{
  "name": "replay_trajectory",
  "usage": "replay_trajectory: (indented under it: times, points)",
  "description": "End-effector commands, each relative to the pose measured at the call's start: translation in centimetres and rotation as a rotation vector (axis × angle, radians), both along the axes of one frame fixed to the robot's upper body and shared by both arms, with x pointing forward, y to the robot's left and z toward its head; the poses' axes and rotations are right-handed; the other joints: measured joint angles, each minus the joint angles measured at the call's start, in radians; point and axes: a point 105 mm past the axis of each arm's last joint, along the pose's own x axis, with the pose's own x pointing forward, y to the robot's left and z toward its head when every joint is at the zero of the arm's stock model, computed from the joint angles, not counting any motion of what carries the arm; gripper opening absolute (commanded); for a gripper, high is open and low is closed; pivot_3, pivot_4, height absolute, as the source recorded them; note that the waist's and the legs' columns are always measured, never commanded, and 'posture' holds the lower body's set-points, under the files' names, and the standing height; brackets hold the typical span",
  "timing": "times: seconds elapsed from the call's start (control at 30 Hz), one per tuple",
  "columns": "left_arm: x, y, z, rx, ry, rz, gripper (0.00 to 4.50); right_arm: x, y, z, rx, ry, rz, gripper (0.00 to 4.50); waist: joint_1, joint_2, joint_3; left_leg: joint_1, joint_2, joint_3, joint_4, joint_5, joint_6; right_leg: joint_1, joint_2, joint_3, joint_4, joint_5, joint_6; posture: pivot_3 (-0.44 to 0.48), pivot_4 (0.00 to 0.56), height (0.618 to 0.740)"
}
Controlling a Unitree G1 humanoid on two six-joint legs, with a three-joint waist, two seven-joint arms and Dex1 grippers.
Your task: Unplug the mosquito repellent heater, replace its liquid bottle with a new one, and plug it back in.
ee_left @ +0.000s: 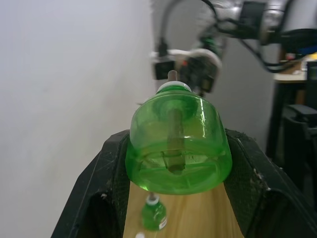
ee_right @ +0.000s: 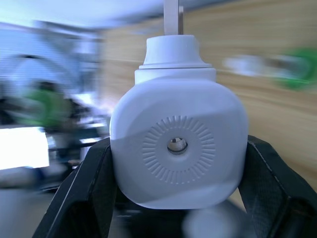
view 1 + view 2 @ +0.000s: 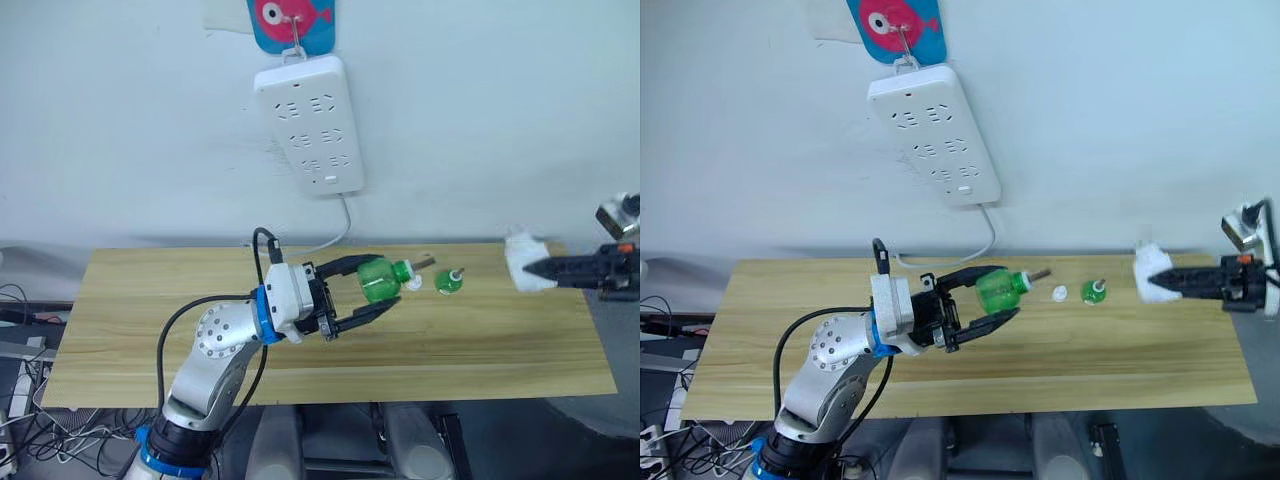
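Observation:
My left gripper is shut on a green liquid bottle, held on its side well above the table with its white neck and brown wick pointing right. In the left wrist view the bottle's base sits between both fingers. The white mosquito repellent heater is in the air over the table's right end, with my right gripper shut on it. It is unplugged, and its ribbed round face shows between the fingers. Another green bottle stands on the table, beside a small white cap.
A white multi-socket power strip hangs on the wall from a pink-and-blue fish hook, and its cable drops behind the wooden table. Cables and gear lie on the floor at the left.

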Motion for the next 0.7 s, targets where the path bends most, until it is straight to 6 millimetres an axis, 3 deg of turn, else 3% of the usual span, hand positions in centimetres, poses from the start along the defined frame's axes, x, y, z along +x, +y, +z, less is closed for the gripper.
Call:
replay_trajectory:
  times: [0.03,0.33,0.7]
  points:
    - [-0.2,-0.2,0.4,-0.014,-0.061,-0.039,2.27,-1.3,1.5,2.5,0.104,-0.029,0.09,2.97,0.003,0.0,0.0,-0.001,0.0,0.0,0.0,0.0,0.0,0.0,0.0,-0.001,-0.001,0.0,0.0,-0.192,0.345,0.74]
    - [1.1,-1.2,0.4,-0.009,-0.089,-0.048,2.27,-1.8,4.0,2.9,0.132,-0.033,0.156,2.97,0.002,-0.001,0.002,-0.004,0.0,0.0,0.0,-0.002,0.004,-0.001,0.0,-0.001,-0.005,0.0,0.0,-0.196,0.351,0.74]
    - [1.9,-2.9,0.8,-0.027,-0.111,-0.068,2.27,-1.5,5.5,3.4,0.14,-0.071,0.144,2.97,0.001,-0.001,0.003,-0.004,0.0,0.0,0.0,-0.002,0.004,-0.001,0.0,-0.001,-0.004,0.0,0.0,-0.206,0.353,0.74]
